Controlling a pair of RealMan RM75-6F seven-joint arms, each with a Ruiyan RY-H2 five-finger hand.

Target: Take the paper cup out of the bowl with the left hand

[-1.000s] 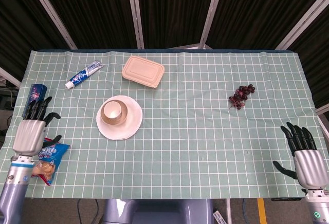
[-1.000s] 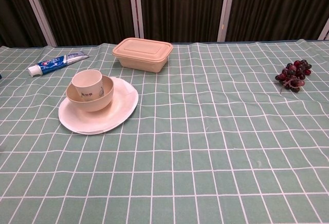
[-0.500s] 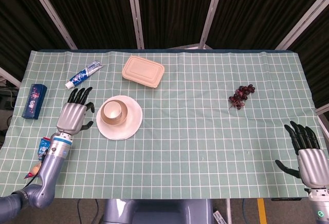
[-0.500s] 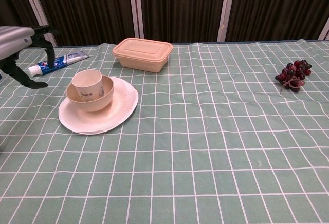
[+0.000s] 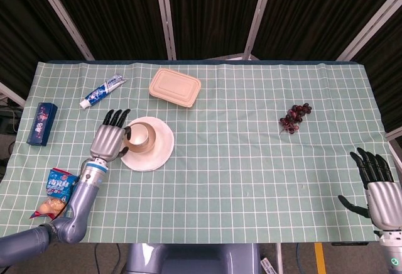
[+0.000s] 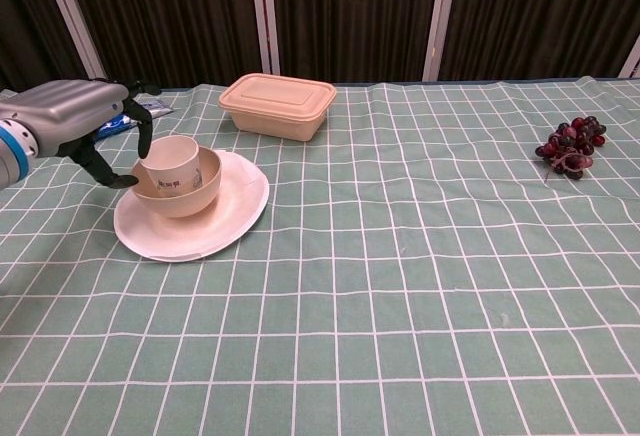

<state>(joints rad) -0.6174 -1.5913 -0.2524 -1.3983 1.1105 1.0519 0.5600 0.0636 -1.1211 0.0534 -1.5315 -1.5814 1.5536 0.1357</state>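
So I've got the left hand (image 6: 85,116) right beside the bowl (image 6: 185,194), fingers spread and curved toward it, holding nothing. The paper cup (image 6: 170,164) is sitting tilted inside the bowl, which sits on the white plate (image 6: 215,231). My right hand (image 5: 382,193) is parked at the table's near right edge, fingers apart, holding nothing.
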